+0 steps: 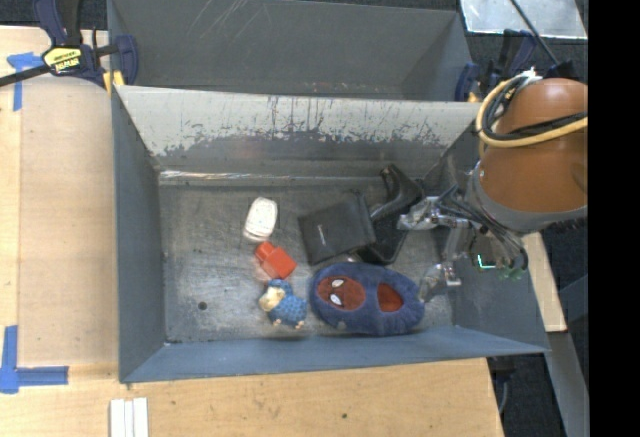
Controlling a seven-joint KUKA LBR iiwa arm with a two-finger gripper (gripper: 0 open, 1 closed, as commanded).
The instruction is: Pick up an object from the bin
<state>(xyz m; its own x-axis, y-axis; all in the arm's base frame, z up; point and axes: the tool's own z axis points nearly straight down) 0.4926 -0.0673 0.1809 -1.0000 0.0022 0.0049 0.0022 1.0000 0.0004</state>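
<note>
1. My gripper (pixel 432 247) hangs at the right wall of the grey metal bin (pixel 140 255), fingers (pixel 418 218) spread and empty, just beside the soft blue plush slipper with red patches (pixel 362 301); closing may merely graze its edge.
2. The flat black square pouch (pixel 334 231) nearby could snag a finger.

No writing, label, brand, number or sign can be read on anything in the bin (pixel 135 225) or on the things lying in it.
</note>
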